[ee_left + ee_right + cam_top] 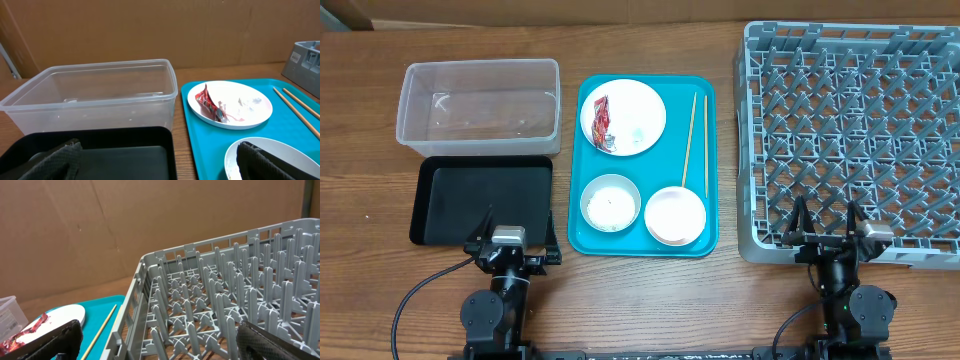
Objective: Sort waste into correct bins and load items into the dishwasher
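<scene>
I am holding my left hand (pixel 518 222) with its fingers apart over the near edge of the black tray (pixel 450 200), and my right hand (pixel 827 215), equally spread, at the near edge of the dish rack (pixel 850 130). The wrapper (pixel 601 122) is lying on the plate (pixel 638 108) on the teal tray (pixel 710 160), with the chopsticks (pixel 692 140) lying beside the plate.

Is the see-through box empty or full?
Empty. From overhead, the clear tub shows only its bare bottom, and the left wrist view shows nothing through its walls.
</scene>
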You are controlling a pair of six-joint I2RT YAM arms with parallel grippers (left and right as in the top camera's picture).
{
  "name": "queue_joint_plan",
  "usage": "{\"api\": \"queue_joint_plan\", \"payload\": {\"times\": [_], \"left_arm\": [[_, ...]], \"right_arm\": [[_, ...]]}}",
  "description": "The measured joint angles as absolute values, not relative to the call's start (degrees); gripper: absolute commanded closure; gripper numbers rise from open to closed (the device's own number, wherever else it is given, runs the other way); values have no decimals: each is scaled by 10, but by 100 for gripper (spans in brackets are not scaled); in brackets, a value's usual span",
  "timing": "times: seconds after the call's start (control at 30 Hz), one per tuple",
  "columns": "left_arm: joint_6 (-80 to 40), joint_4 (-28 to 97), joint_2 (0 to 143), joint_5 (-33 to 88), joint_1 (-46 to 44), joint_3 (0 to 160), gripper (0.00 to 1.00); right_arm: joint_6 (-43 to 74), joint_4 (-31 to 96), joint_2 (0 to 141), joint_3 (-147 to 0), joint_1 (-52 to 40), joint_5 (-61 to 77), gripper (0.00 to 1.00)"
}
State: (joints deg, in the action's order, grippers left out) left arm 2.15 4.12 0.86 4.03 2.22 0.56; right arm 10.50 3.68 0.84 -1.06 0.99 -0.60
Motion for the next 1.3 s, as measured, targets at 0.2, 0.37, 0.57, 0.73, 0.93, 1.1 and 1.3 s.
{"api": "queue_joint_plan", "payload": {"times": [0.2, 0.37, 0.57, 0.73, 0.93, 1.1, 1.3], "left_arm": [[22, 41, 9, 40, 22, 6, 0], [22, 41, 9, 40, 22, 6, 0], [21, -31, 10, 53, 22, 4, 0], [21, -191, 10, 84, 22, 6, 0], [9, -115, 55, 103, 22, 94, 0], [9, 37, 203, 151, 22, 287, 0], [11, 261, 449, 260, 22, 588, 0]], "right_arm": [[105, 37, 8, -11, 10, 7, 0], [105, 37, 8, -11, 10, 32, 0], [140, 37, 8, -11, 10, 126, 0], [163, 103, 17, -61, 10, 166, 0], [147, 259, 118, -255, 10, 158, 0], [139, 415, 275, -438, 10, 150, 0], [136, 592, 456, -652, 10, 135, 0]]}}
